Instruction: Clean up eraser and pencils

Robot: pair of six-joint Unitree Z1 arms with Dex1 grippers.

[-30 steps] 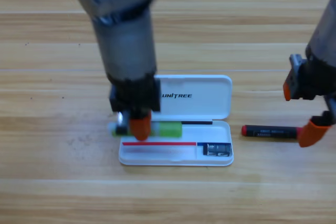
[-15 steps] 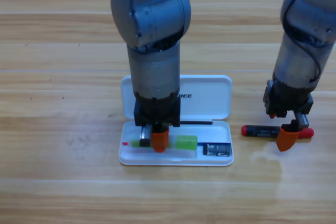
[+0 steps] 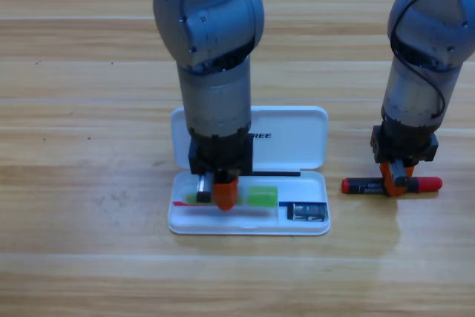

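The lime green pencil [image 3: 261, 197] is held just above the tray of the open white case [image 3: 312, 226]. My left gripper [image 3: 221, 192] points straight down and is shut on its middle, so only the pencil's two ends show. The eraser [image 3: 306, 211] sits in the tray's small right compartment. On the table to the right of the case lies the black pencil with red ends [image 3: 364, 185]. My right gripper [image 3: 394, 182] is lowered straight onto it, covering its middle.
The case's lid [image 3: 297, 135] lies flat behind the tray, partly covered by the left arm. Bare wooden table [image 3: 89, 243] lies on all sides.
The left gripper carried the green pencil from the case's hinge line down to just above the tray. The right gripper swung in from the right edge and came down over the black pencil.
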